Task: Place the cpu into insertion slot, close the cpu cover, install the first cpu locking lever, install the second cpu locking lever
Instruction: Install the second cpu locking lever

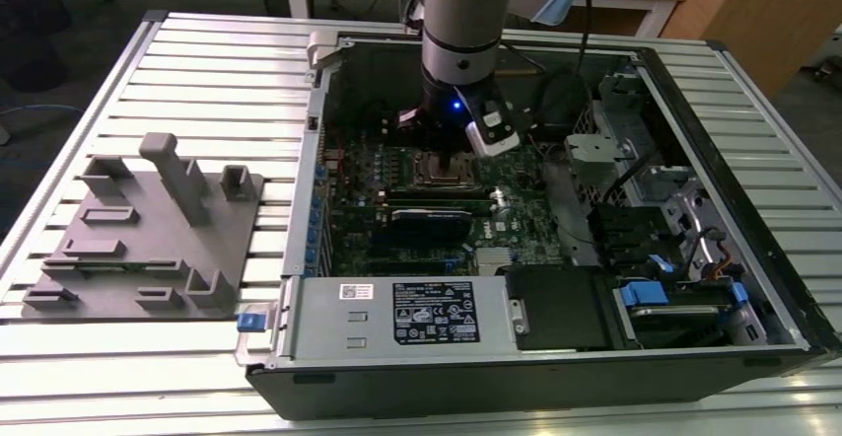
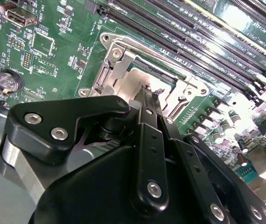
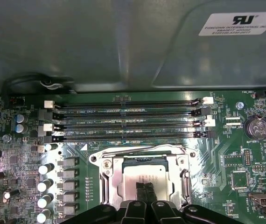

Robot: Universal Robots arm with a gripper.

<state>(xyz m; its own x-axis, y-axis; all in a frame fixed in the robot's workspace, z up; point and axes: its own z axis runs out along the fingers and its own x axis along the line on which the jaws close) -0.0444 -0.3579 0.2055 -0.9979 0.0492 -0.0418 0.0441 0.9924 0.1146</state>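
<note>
Silver-grey, the cpu lies seated in the insertion slot on the green motherboard, with the cpu cover down around it and my gripper low over the chip, jaws pinched together on nothing that I can see. I judge the cover step wants a gentle, square press, not a shove. Room is tight: memory slots run just beside the socket, capacitors flank it, and the case wall stands near.

You've got a slatted metal counter here, carrying the open computer case and, beside it, a grey fixture block.
</note>
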